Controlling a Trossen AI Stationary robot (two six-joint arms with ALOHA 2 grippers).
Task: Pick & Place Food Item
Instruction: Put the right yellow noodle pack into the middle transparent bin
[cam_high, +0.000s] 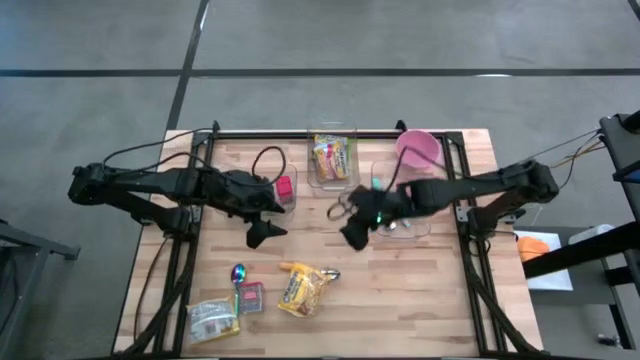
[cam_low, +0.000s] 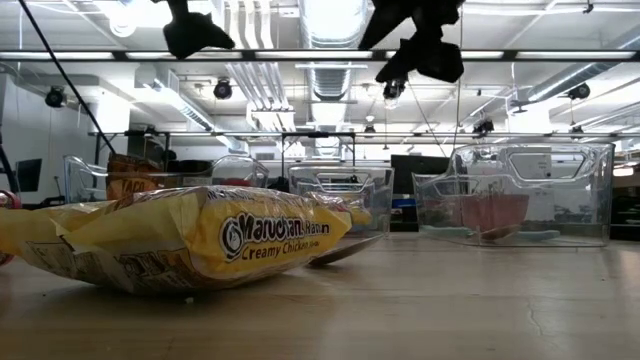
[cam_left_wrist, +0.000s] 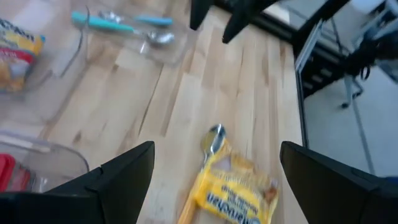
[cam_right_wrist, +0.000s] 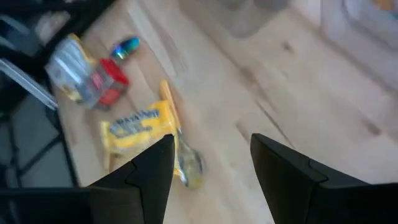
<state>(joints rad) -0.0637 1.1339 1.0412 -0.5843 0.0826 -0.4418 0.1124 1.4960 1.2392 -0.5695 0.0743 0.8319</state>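
Noodle packet: the yellow ramen packet (cam_high: 303, 288) lies flat near the front edge of the counter (cam_high: 420, 300), well apart from both tools, with a spoon (cam_high: 330, 274) touching its far corner.
Front neighbours: a silvery snack bag (cam_high: 212, 320) and a small red packet (cam_high: 249, 297) sit just beside it; keep clear of them on approach.
Left tool (cam_high: 266, 234): hangs above the counter mid-left, jaws spread wide, released, nothing in them.
Right tool (cam_high: 355, 236): hovers above the middle, jaws partly apart, empty; the left one looks the better placed for the packet.
Doing it well: I judge the tool should come straight down across the packet's narrow width, away from the spoon, and pinch the crinkly wrapper firmly.
Far bins: the clear bin (cam_high: 334, 158) already holds a packet; a likely drop spot.
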